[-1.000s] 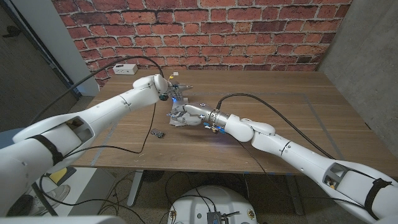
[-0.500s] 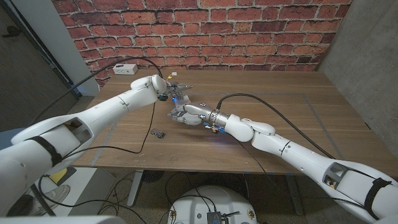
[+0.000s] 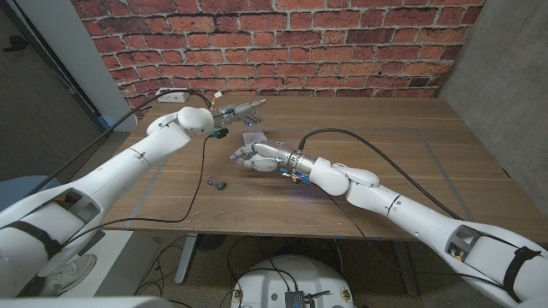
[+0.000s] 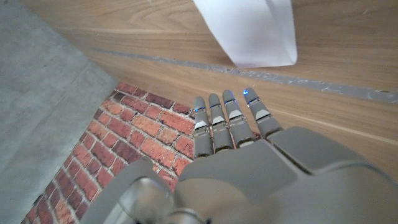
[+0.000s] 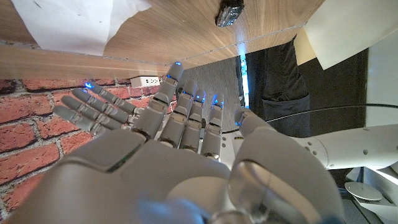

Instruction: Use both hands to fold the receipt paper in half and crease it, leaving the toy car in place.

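Observation:
The white receipt paper lies on the wooden table, its end curved up slightly in the left wrist view. My left hand hovers behind the paper with its fingers held straight and nothing in them. My right hand sits just in front of the paper with its fingers partly curled and empty. The right wrist view shows the paper past the fingertips, and the left hand beside it. The small dark toy car stands in front and to the left of the right hand.
A white power box sits at the table's back left corner, with a black cable trailing across the left side. Another cable arcs over my right forearm. A brick wall stands behind the table.
My left hand has lifted off the paper. The paper now lies partly uncovered. The right hand has barely moved.

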### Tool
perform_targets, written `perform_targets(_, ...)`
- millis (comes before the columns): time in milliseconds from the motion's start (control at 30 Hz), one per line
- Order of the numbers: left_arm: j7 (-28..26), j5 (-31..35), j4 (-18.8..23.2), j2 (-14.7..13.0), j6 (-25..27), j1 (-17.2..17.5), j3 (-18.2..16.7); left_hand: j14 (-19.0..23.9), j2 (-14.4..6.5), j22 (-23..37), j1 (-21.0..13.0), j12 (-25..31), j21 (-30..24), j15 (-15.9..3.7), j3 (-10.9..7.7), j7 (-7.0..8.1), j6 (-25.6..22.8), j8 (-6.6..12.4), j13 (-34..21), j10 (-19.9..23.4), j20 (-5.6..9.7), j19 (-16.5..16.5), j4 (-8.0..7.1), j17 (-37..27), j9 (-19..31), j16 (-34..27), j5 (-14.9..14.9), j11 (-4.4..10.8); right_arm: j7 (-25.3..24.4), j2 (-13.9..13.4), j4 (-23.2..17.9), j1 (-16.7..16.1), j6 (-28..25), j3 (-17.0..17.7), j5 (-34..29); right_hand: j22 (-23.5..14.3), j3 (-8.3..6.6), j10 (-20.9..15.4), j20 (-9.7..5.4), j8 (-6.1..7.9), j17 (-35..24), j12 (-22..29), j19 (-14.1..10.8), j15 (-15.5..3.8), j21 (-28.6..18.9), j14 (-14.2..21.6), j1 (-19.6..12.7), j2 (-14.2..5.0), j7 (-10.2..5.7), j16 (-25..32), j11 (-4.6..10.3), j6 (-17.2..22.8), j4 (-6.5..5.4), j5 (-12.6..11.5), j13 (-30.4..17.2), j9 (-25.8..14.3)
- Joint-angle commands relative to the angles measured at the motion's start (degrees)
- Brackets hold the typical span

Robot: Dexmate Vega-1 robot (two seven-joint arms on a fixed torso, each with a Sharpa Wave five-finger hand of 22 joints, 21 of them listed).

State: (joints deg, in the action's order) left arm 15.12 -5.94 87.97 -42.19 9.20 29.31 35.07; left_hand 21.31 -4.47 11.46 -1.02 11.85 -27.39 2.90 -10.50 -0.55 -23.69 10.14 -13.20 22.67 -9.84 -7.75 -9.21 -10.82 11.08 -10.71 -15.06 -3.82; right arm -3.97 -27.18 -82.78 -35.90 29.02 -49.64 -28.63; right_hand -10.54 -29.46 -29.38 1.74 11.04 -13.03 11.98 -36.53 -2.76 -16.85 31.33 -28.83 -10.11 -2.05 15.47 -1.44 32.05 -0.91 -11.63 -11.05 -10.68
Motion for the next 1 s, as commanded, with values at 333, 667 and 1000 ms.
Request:
perform_targets(333,-16.5,-10.5,3.7,-2.0,-21.0,18.0,-13.0,-7.2,-1.6,0.1,-3.3,-1.2,1.8,-0.27,-1.64,3.99,10.5,-0.14,0.3,-8.1,0.29,2.2,1.91,0.2,-0.3,0.5,0.2,0.84,0.1,1.1,1.5,-3.3,0.7,7.4,17.9,-0.2,0.21,1.3,-0.25,-0.31,-0.6,-0.8,2.9,-0.99,1.5,-3.2,-0.1,0.32,0.13,-1.0,0.01,-1.1,0.83,0.1,-0.3,-0.1)
perform_targets(667,-16.7,-14.3,0.2,-0.9,-28.8,22.3,-15.6,-10.4,-2.1,0.0,-5.2,-1.3,2.4,-2.03,-2.97,5.08,13.3,0.06,0.8,-11.8,1.66,2.7,2.96,0.5,-0.5,0.7,0.7,2.24,4.7,3.9,5.9,-2.8,2.1,12.3,35.2,0.1,0.91,3.9,1.28,-0.54,0.1,-1.4,5.3,0.50,2.8,-6.3,0.0,2.49,0.75,-2.7,-1.02,-2.8,2.19,0.3,-0.3,-0.1)
perform_targets(1000,-14.4,-18.6,-3.6,0.5,-33.3,23.8,-16.9,-15.4,-5.7,-0.2,-7.4,-1.1,3.4,-3.45,-6.27,3.40,17.4,0.02,2.0,-15.8,4.68,3.7,3.08,0.8,-1.0,0.8,0.9,4.68,10.2,6.8,13.1,-0.6,0.2,16.3,49.0,0.3,2.09,5.0,1.99,-0.65,0.8,-1.4,6.3,2.43,3.7,-8.0,1.3,5.03,1.97,-3.8,-2.35,-4.3,3.05,0.3,-0.3,-0.1)
